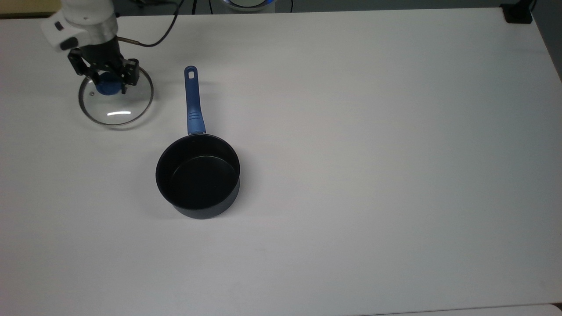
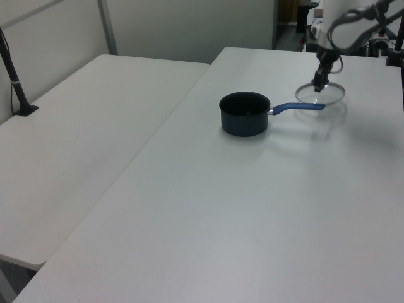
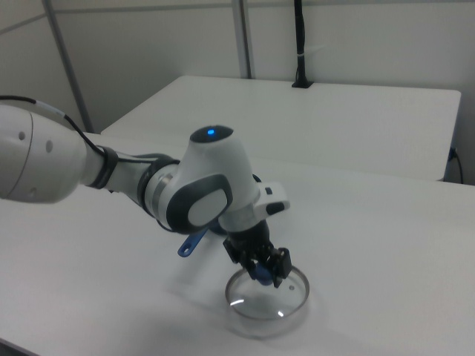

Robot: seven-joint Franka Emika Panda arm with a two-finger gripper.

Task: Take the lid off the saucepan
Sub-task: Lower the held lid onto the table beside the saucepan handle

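The gripper clasps the lid by its knob over a white table; the open saucepan stands apart, partition walls beyond.

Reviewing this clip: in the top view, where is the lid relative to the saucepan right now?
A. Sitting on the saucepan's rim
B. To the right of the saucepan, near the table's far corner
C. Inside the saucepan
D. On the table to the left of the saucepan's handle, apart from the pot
D: the lid lies at the top view's left of the blue handle, clear of the open saucepan, with the hand at its blue knob.
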